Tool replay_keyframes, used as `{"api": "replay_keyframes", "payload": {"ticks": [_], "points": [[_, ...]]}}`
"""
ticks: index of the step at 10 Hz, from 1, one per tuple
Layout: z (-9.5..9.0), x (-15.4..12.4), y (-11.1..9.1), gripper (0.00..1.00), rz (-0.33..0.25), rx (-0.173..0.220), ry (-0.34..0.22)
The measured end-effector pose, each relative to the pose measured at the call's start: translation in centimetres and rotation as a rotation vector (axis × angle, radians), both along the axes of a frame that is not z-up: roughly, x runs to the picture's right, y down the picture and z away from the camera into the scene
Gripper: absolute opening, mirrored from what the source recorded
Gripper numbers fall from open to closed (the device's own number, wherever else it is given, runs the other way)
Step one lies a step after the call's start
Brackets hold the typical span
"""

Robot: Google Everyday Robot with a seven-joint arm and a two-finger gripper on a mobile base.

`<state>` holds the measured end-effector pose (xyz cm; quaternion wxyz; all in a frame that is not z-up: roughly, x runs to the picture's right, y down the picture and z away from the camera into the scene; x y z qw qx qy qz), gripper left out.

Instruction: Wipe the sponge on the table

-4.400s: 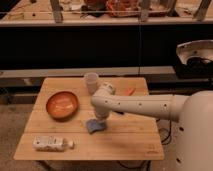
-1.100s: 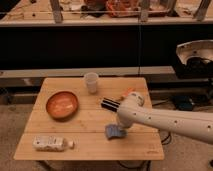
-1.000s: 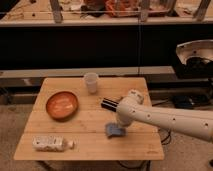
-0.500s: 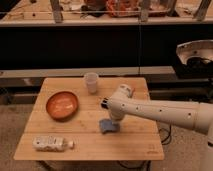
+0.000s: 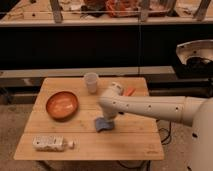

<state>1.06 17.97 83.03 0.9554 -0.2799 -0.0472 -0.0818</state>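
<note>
Setting: robot test area laid out like a kitchen corner.

Evidence:
- Long dark counter (image 5: 75,22) at rear, its top crowded with dishes and metal uprights.
- Square light wooden slatted bench (image 5: 130,142) carries a round orange bowl (image 5: 62,105), a pale translucent cup (image 5: 91,81) and a clear plastic bottle (image 5: 49,143).
- Dark cable (image 5: 167,132) trails on the floor right of the bench.
- White robot arm's tool (image 5: 108,119) sits low at the small blue-grey sponge (image 5: 103,124), mid-bench.

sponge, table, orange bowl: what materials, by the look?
Sponge: soft foam or cloth-like pad, matte blue-grey, one edge curled; which of the two is unclear. Table: light wood planks with visible slat seams and pale grain, low sheen. Orange bowl: smooth with a faint gloss, probably plastic or glazed ceramic. Pincer is down on the sponge near the table's middle.
</note>
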Motion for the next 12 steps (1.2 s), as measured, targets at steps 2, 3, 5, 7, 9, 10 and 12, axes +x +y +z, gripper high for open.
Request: {"api": "replay_keyframes", "payload": {"ticks": [2, 3, 5, 7, 9, 10, 12], "points": [[-0.2, -2.5, 0.4, 0.03, -0.036, -0.003, -0.031], [-0.5, -3.6, 0.5, 0.03, -0.053, -0.003, -0.050], [-1.3, -5.6, 1.2, 0.03, -0.098, -0.008, -0.097], [-2.1, -7.4, 2.7, 0.03, -0.143, -0.028, -0.141], [-2.7, -7.7, 4.0, 0.03, -0.162, -0.047, -0.167], [-3.5, -7.8, 4.9, 0.03, -0.168, -0.053, -0.183], [-5.2, -7.5, 6.6, 0.03, -0.171, -0.057, -0.208]]}}
